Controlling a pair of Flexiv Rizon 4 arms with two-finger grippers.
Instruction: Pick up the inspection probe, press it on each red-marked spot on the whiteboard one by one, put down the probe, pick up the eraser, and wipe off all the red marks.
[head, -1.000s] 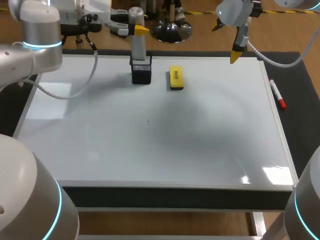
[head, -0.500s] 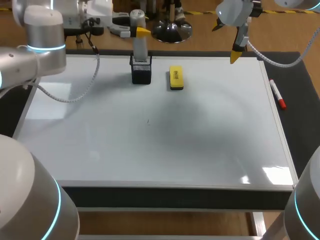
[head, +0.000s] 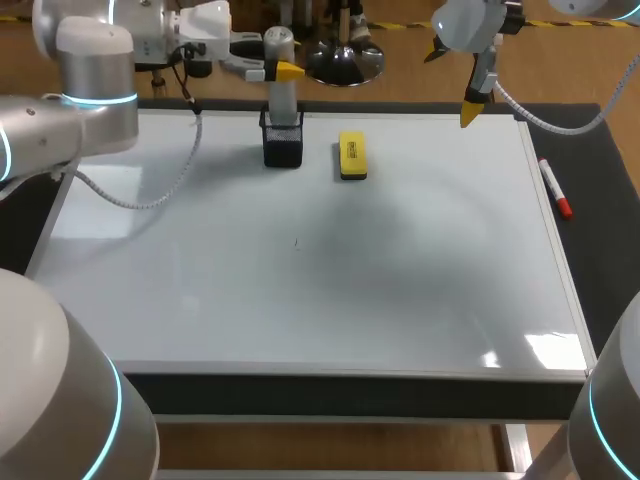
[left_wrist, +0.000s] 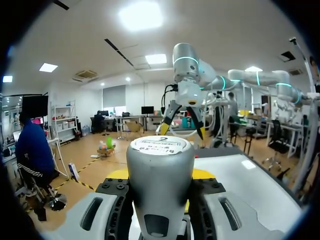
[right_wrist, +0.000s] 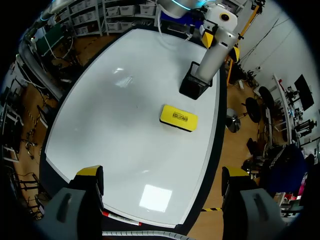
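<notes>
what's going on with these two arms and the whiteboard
The left gripper is shut on the inspection probe, which stands in the black mesh holder at the whiteboard's far edge. The right gripper hangs open and empty above the board's far right corner. The yellow eraser lies beside the holder, and no red marks show on the board.

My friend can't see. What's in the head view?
The left gripper holds the probe in a black holder at the far edge of the whiteboard. A yellow eraser lies beside it; the right gripper hangs near the far right corner.
</notes>
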